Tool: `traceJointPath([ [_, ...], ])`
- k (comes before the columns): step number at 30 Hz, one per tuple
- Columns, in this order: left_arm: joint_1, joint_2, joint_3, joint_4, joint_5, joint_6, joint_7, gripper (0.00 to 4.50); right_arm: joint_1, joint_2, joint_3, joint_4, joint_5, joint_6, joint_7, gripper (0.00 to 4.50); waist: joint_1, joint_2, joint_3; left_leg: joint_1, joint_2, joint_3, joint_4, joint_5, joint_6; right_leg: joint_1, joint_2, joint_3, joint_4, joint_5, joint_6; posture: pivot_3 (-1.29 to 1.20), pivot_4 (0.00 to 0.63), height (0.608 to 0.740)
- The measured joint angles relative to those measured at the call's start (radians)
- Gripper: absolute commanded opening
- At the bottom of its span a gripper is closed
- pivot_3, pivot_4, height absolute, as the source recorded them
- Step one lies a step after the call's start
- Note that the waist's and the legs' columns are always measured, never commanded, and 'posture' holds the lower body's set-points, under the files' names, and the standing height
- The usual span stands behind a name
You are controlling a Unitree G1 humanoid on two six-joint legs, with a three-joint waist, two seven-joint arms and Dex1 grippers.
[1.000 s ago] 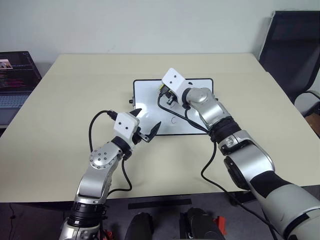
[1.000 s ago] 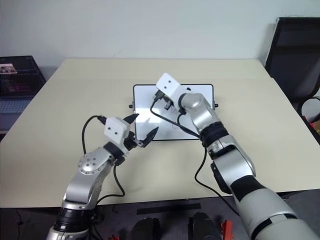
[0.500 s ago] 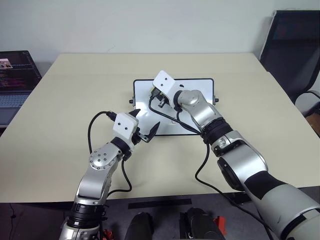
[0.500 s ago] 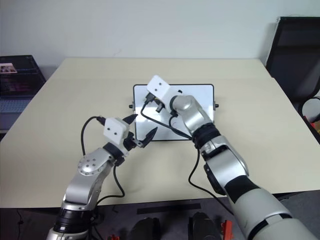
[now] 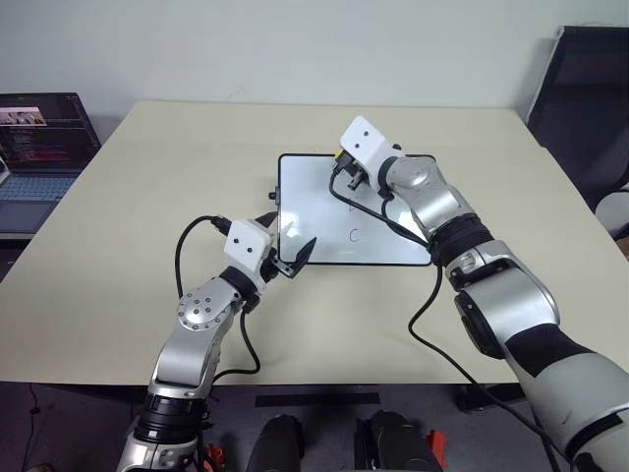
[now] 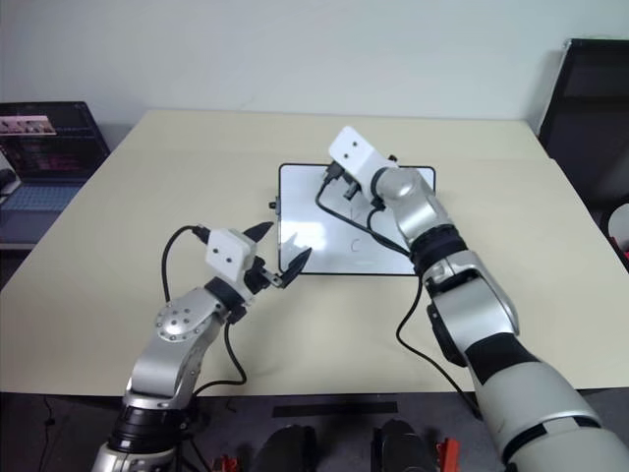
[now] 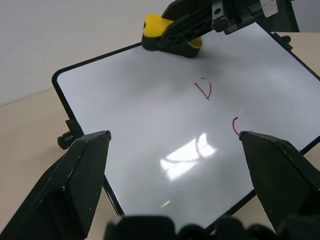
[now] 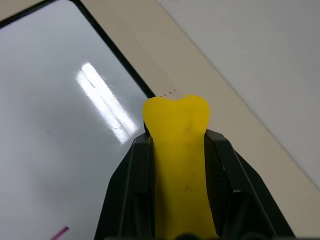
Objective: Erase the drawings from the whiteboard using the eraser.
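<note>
Item, whiteboard (image 5: 310, 211): stands tilted on the table (image 5: 128, 216), far edge raised, black-framed, centre of the work area. Item, eraser (image 7: 167, 36): yellow block clamped between the closed fingers of the right gripper (image 8: 177, 150), sitting at the far edge of the board, near the middle of that edge; from the left wrist view it appears pressed on or just above the glossy surface, contact not certain. Item, drawings: two marks remain legible, a pink-red stroke like a "V" or part-letter (image 7: 205, 90) mid-board and a curved "C" (image 5: 353, 235) nearer the front edge; the area at the far end of the column, beside the eraser, reads clean, which suggests the top letter is already wiped, though this is a judgement from the blank patch alone. Item, left gripper (image 5: 288, 242): fingers spread wide, holding nothing, poised over the near left corner of the board, not visibly touching it. Change against the frame half a second earlier: the right gripper has shifted slightly from the left-middle of the board toward the middle of its far edge; against the frame a full second earlier it is back on roughly the same side but farther up the board. The whole scene also sits shifted in the head views, laptop (image 5: 39, 138) more exposed at left, so the camera has moved; the board itself gives no sign of sliding. Left gripper unchanged in pose throughout. Task standing: partly done, two marks left, both nearer the robot than the eraser's present position.
</note>
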Motion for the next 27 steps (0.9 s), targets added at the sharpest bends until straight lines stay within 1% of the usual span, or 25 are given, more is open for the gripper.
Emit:
traceJointPath([
  [7, -0.002, -0.002, 0.000, 0.018, 0.000, -0.013, -0.005, 4.50, 0.000, -0.018, 0.000, 0.014, 0.000, -0.015, -0.004, 1.07, 0.006, 0.000, 0.000, 0.000, 0.000, 0.000, 0.001, 0.000, 0.000, 0.001, 0.000, 0.000, 0.000, 0.000, 0.000, 0.00, 0.150, 0.740],
  [20, -0.002, 0.002, 0.001, 0.019, 0.000, -0.014, -0.005, 4.50, 0.000, -0.019, -0.001, 0.019, 0.000, -0.020, -0.014, 1.07, 0.009, 0.000, 0.000, 0.000, 0.000, 0.000, 0.001, 0.000, 0.000, 0.001, 0.000, 0.000, 0.000, 0.000, 0.000, 0.00, 0.150, 0.740],
  [27, -0.002, 0.003, 0.000, 0.019, 0.000, -0.014, -0.006, 4.50, 0.030, -0.044, -0.001, -0.029, 0.001, -0.012, 0.001, 1.07, 0.016, 0.000, 0.000, 0.000, 0.000, 0.000, 0.001, 0.000, 0.000, 0.001, 0.000, -0.001, 0.000, 0.000, 0.000, 0.00, 0.150, 0.740],
])
